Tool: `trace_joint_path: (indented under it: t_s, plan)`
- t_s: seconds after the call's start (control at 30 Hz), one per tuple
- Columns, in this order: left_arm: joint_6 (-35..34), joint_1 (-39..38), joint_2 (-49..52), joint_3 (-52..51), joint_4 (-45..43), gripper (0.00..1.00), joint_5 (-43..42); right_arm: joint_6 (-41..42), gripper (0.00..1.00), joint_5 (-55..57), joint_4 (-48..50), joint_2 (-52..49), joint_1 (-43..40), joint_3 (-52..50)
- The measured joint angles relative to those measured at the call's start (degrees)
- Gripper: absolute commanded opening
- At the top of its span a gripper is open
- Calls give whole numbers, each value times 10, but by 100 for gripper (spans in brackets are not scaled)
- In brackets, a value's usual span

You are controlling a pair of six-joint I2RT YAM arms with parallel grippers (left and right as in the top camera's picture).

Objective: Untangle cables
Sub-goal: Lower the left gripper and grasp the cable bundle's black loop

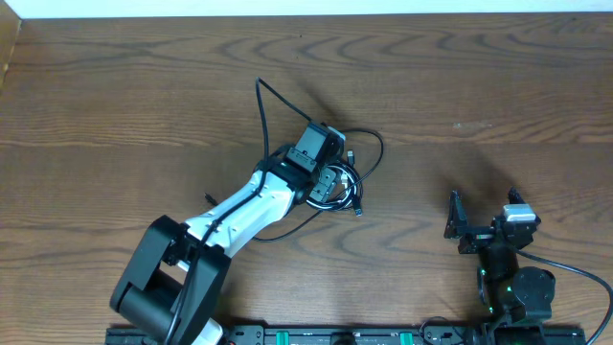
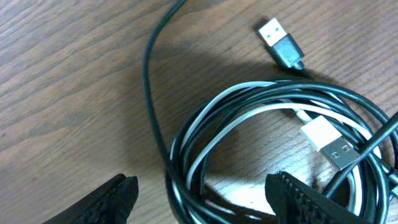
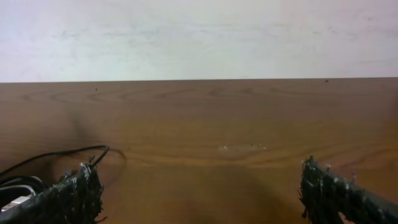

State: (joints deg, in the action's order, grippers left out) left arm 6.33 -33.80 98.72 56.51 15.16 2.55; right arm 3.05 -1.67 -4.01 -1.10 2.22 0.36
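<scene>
The cables (image 2: 267,118) lie in one tangled coil on the wooden table, black loops wound with a white one. A black plug (image 2: 281,45) sticks out at the top and a white plug (image 2: 326,140) lies inside the coil. My left gripper (image 2: 202,183) hangs open right over the coil, its fingers (image 2: 112,200) either side of the coil's left strands and holding nothing. Seen from overhead, the cables (image 1: 356,172) sit mid-table under the left wrist. My right gripper (image 3: 199,168) stands open and empty at the near right (image 1: 484,209), apart from the coil.
One black strand (image 1: 261,101) runs from the coil toward the near left of the table, and another loops out to the right (image 1: 379,146). The table's far edge (image 1: 306,13) meets a white wall. Bare wood (image 3: 236,130) lies ahead of the right gripper.
</scene>
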Motion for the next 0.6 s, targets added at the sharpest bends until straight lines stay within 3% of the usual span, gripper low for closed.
trace_joint_path:
  t_s: [0.43, 0.6]
  plan:
    - [30, 33, 43, 0, -32, 72, -11, 0, 99, 0, 0, 0, 0, 0]
    - [31, 50, 43, 0, -34, 67, -23, 0, 99, 0, 0, 0, 0, 0]
